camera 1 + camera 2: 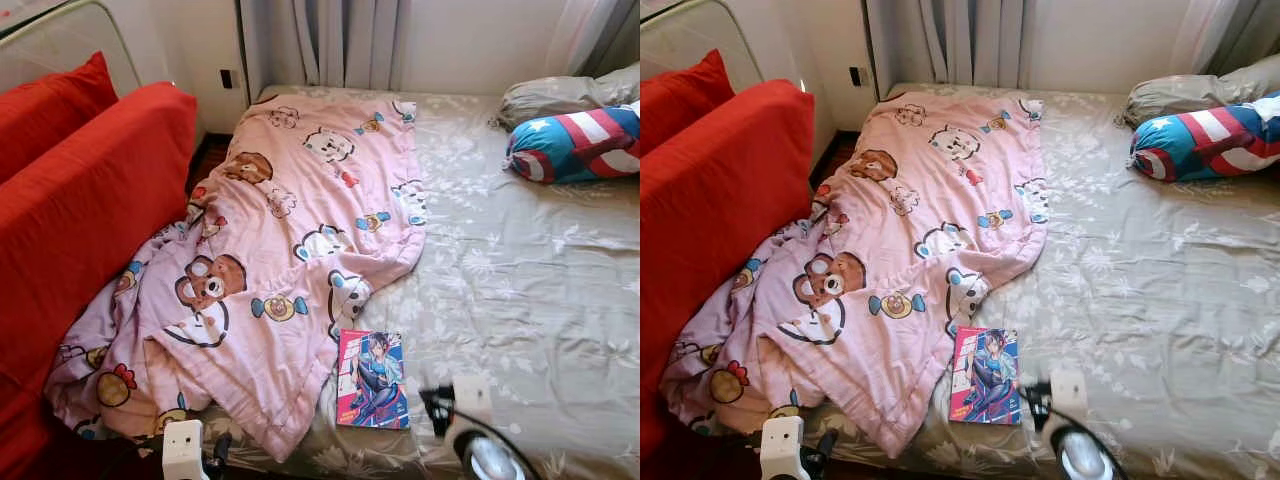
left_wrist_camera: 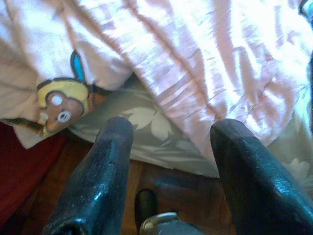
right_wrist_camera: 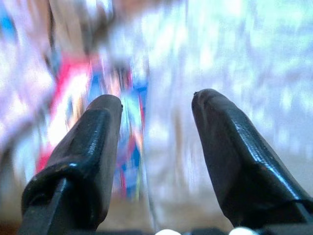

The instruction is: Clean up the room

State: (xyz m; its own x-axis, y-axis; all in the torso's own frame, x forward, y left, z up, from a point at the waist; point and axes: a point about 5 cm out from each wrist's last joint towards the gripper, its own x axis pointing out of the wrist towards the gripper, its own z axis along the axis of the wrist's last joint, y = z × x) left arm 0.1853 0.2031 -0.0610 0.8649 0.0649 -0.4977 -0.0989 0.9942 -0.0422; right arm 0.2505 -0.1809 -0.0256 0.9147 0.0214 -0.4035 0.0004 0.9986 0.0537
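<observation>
**Q:** What am I seeing on the bed?

**Op:** I am looking at a crumpled pink cartoon-print blanket [image 1: 290, 250] lying over the grey floral bedsheet [image 1: 530, 290]. A glossy comic book with a red-and-blue cover [image 1: 372, 380] is lying flat at the blanket's 5 o'clock, just beside its hem. Red cushions [image 1: 80, 190] are sitting at 9 o'clock; a blue, red and white striped bolster pillow [image 1: 580, 143] at 2 o'clock.

**Q:** Grippers?

**Op:** I am holding the left gripper [image 2: 171, 161] spread apart, empty, at the blanket's near edge. The right gripper [image 3: 156, 147] is also spread, empty, pointing toward the blurred book.
</observation>
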